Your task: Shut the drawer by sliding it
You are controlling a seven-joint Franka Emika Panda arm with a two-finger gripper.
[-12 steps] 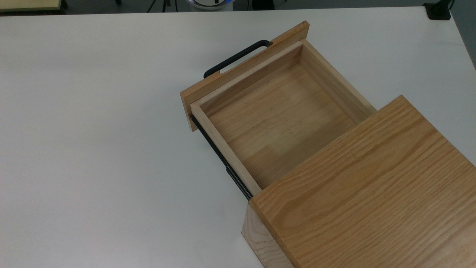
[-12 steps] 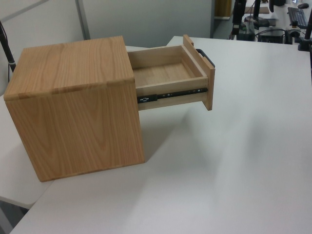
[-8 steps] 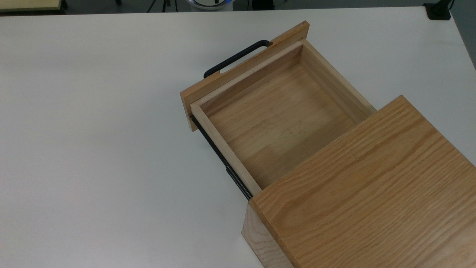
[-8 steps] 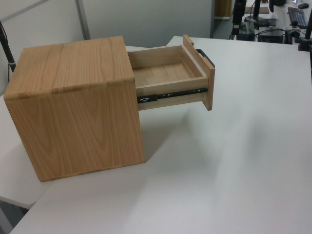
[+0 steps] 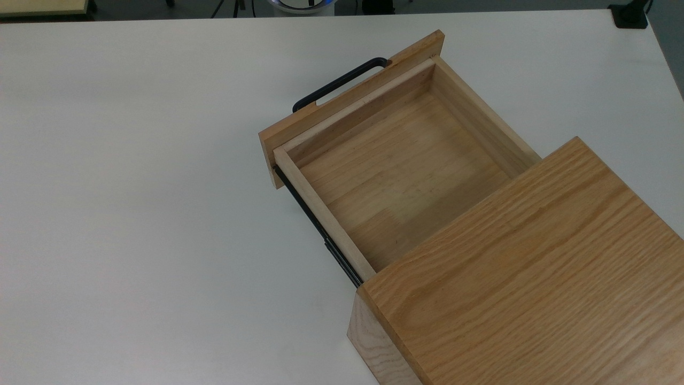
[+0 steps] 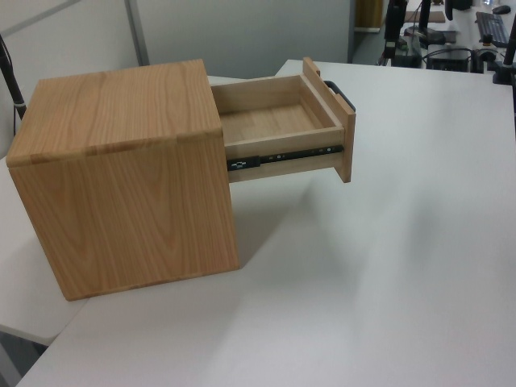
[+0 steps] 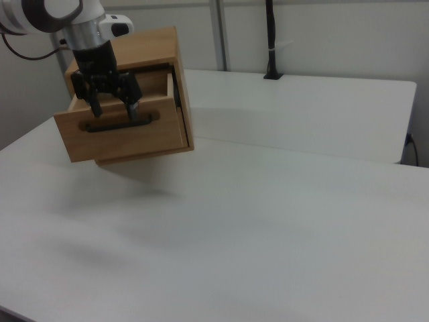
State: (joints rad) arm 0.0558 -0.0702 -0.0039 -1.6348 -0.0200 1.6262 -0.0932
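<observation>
jaws (image 7: 114, 109) apart before one drawer (image 7: 124, 134)

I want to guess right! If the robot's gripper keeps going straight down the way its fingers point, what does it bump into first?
Probably the white table. In the right view the gripper points down in front of the drawer, fingers apart near the black handle. Depth is unclear, so it might clip the handle first.

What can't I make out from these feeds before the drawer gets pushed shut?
- Contact: in the right view the black two-finger gripper hangs before the long black bar handle; whether it touches cannot be told.
- Rear of the light wooden drawer: top view, hidden under the oak-grain cabinet.
- Cabinet's far end: cut off by the top view's right and bottom edges.
</observation>
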